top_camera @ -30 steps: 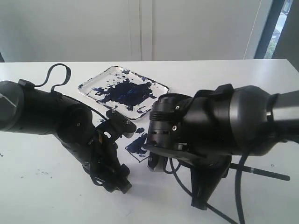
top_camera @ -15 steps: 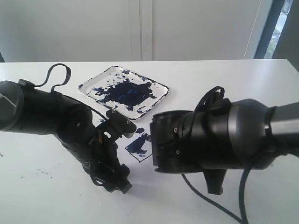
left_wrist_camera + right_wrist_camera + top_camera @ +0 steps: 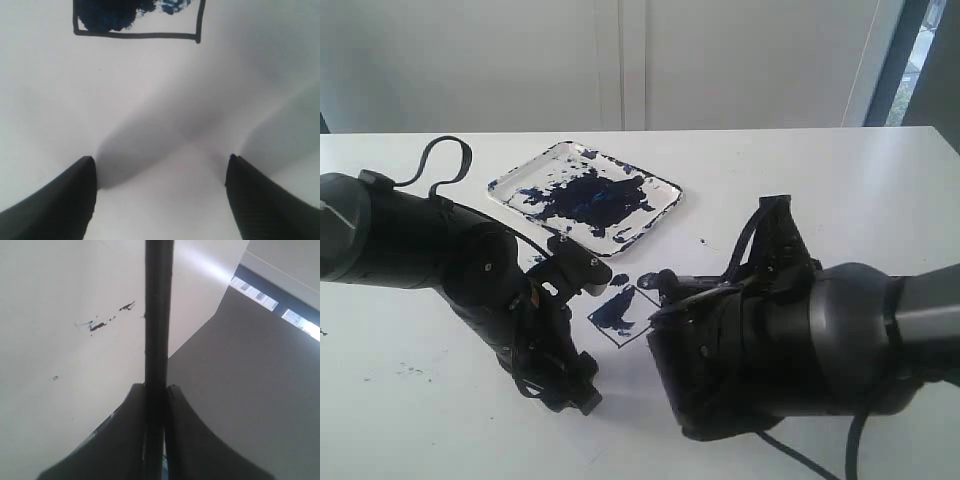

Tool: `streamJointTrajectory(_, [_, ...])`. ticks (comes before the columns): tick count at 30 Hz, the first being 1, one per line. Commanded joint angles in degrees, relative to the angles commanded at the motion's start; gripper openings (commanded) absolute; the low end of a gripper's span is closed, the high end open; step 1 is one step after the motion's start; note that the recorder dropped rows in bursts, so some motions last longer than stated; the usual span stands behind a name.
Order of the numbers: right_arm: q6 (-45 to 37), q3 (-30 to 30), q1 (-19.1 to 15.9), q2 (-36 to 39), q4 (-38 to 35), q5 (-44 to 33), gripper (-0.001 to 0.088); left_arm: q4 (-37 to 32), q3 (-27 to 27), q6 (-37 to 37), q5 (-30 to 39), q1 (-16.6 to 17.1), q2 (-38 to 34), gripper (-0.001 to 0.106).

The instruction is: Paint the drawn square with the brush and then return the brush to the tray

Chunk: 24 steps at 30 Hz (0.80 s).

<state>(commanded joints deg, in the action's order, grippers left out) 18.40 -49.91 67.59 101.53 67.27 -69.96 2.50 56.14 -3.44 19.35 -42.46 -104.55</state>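
The drawn square lies on the white paper between the two arms, its inside partly blotched dark blue; its near edge also shows in the left wrist view. The tray, smeared with dark blue paint, sits behind it. My right gripper is shut on the brush, a thin black stick running straight out between the fingers. In the exterior view the right arm's bulk hides that gripper and the brush. My left gripper hangs open over bare paper just short of the square, nothing between its fingers.
Small paint splatters mark the white table. The left arm and the right arm crowd the near table on either side of the square. A loose blue blot lies beside the square.
The right arm has turned, its wrist now low at the near right of the square. The brush's handle, seen sticking out right a second ago, is hidden. The left arm has stayed still.
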Motion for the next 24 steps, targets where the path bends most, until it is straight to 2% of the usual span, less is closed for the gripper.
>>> streamJointTrajectory(8, [2.65,0.00,0.50,5.41,2.37,0.00,0.0000,0.00,0.00,0.00,0.00,0.00,0.00,0.075])
streamJointTrajectory(17, [2.60,0.00,4.62,5.76,1.08,0.00,0.0000,0.00,0.00,0.00,0.11,0.00,0.00,0.075])
streamJointTrajectory(24, [2.60,1.09,5.05,5.76,-0.94,0.00,0.0000,0.00,0.00,0.00,0.58,0.00,0.00,0.075])
